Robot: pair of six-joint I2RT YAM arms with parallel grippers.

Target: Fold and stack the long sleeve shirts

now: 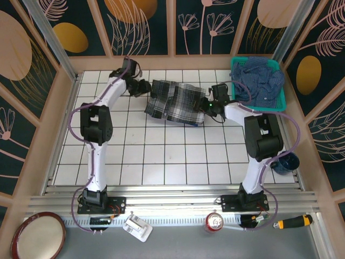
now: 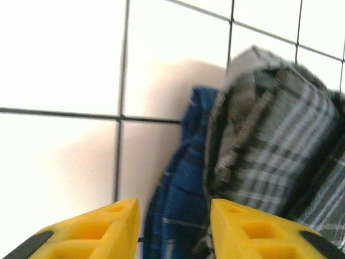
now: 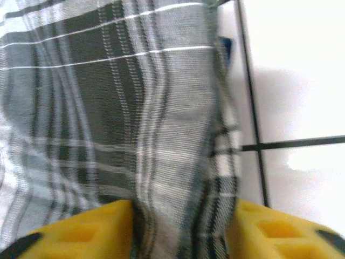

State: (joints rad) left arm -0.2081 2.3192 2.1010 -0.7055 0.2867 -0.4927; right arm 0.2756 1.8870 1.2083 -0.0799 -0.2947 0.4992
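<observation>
Grey plaid shirt (image 1: 175,102) is sitting folded just left of the teal basket (image 1: 267,109), blue plaid shirt (image 2: 178,183) peeking out underneath; left gripper (image 2: 175,226) and right gripper (image 3: 183,226) are both hanging with fingers spread.

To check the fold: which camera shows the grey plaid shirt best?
The top external view: the grey plaid shirt lies whole on the table. The left wrist view gives one edge over blue cloth; the right wrist view, a close patch.

Grey-black-white plaid shirt (image 1: 178,102): soft woven cloth, matt. Blue plaid shirt (image 2: 178,199): matt cloth. Tabletop (image 1: 161,156): smooth glossy white tiles. Far-right basket (image 1: 269,110): teal plastic. Near can (image 1: 215,222): glossy metal.
</observation>
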